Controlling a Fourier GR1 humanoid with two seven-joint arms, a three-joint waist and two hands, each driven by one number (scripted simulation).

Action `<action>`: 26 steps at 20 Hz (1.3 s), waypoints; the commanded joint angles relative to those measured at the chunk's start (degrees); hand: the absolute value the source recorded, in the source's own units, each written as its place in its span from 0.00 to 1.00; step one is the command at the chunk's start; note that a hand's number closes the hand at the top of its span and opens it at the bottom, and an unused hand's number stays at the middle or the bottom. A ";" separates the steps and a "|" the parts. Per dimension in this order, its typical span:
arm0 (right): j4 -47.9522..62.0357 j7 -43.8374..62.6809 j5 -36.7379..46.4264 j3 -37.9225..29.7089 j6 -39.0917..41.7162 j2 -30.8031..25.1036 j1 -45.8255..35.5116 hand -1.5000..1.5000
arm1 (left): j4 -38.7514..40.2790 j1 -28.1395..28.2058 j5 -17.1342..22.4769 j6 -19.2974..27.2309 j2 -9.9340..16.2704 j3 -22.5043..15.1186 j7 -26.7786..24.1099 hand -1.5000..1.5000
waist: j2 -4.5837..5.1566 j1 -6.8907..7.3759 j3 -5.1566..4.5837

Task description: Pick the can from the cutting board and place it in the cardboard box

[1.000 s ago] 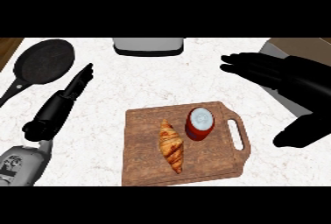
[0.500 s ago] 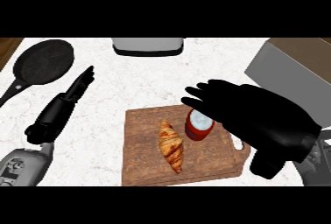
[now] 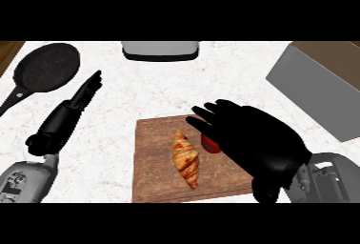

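White marble counter [image 3: 147, 90] bears cutting board [image 3: 158, 178]; right hand [image 3: 256, 143] covers can [image 3: 211, 144].

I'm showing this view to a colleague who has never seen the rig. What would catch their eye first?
The big black right hand spread low over the wooden cutting board stands out first, hiding most of the red can. Next comes the golden croissant lying on the board just left of the can. At far left, a black frying pan lies beside the left hand.
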 commanded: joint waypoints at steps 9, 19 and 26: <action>6.79 -3.30 18.71 4.92 -1.78 9.71 3.46 0.00 | -3.60 2.31 -3.13 -2.13 -2.30 1.93 1.46 0.50 | 0.04 0.30 0.04; 9.88 -10.44 26.43 -1.19 2.76 9.77 4.18 0.00 | -1.77 0.09 -4.70 -4.81 -4.74 4.96 2.20 0.50 | 0.06 0.07 0.03; 13.28 -17.32 33.03 2.16 -3.19 11.62 10.78 0.00 | -0.88 0.96 -5.07 -7.71 -4.12 7.84 -0.30 0.50 | 0.09 0.01 0.03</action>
